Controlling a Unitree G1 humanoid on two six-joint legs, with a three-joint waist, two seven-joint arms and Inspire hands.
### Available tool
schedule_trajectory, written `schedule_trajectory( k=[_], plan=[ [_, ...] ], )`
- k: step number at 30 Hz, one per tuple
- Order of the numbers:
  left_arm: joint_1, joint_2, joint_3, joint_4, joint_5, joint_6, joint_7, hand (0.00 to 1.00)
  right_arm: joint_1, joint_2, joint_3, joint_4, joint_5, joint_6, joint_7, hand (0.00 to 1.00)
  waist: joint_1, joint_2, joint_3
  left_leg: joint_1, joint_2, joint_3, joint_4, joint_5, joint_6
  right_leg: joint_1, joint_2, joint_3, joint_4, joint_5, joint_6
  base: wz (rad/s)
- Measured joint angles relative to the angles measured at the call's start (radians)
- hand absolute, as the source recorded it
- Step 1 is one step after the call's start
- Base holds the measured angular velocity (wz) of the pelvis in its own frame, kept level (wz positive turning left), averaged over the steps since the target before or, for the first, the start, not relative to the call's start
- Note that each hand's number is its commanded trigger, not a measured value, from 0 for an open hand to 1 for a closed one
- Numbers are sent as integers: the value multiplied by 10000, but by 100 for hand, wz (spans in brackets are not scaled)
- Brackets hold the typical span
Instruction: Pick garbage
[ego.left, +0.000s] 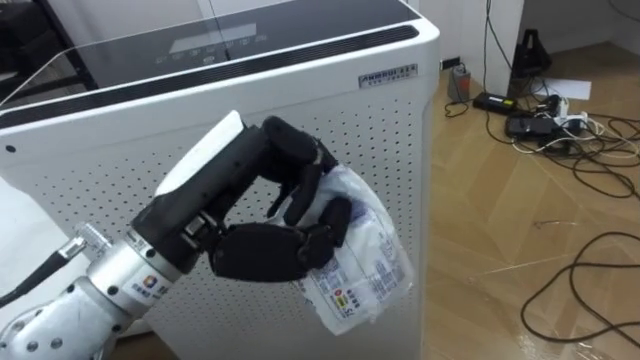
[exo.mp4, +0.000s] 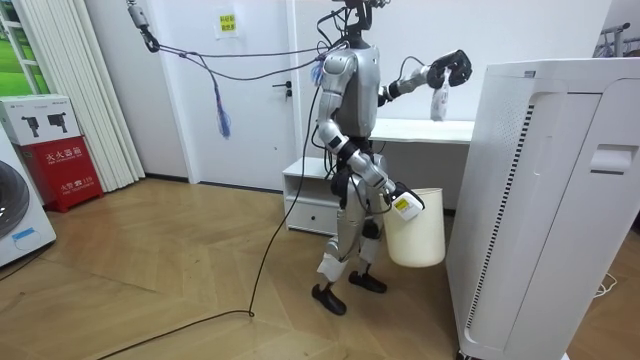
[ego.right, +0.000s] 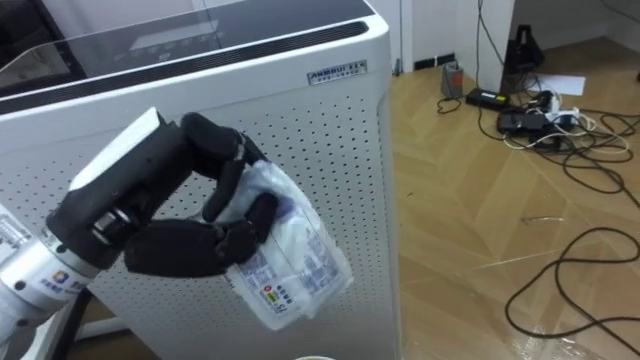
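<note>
My left hand (ego.left: 255, 215) is raised in front of me, its dark fingers curled around a crumpled clear plastic wrapper (ego.left: 365, 255) with coloured print. The wrapper hangs below the fingers, close to the perforated side of a tall white appliance (ego.left: 300, 90). In the room view the same left hand (exo.mp4: 452, 66) holds the wrapper (exo.mp4: 438, 100) high, near the appliance's top edge. My right hand (exo.mp4: 403, 204) is down at hip height, gripping the rim of a white bucket (exo.mp4: 415, 240) that hangs beside my legs.
I stand on a wooden floor right beside the white appliance (exo.mp4: 550, 200). Tangled cables and a power strip (ego.left: 560, 120) lie on the floor to the right. A white table (exo.mp4: 420, 130) and a low cabinet (exo.mp4: 305, 190) are behind me.
</note>
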Motion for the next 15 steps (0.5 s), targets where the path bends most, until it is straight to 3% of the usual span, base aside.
schedule_trajectory(
  k=[6,11,15],
  plan=[
    [158,-3,-3,154,-406,-243,-19,100,-25,-37,-16,-3,9,-212,-70,100,-24,-125,28,-166,3,-78,88,5,7,-104,25,-59,14,0,0,3],
    [860,-66,-231,763,-339,-299,-20,100,-506,5,-11,455,26,-264,-136,100,-114,-129,41,-563,24,-108,117,106,26,-506,50,-103,106,6,-9,4],
    [775,-373,-818,2383,-332,-307,49,100,-1556,33,9,1558,42,-304,-271,100,-249,-68,70,-1205,19,-237,126,304,79,-1200,38,-236,341,20,-18,11]
  ],
)
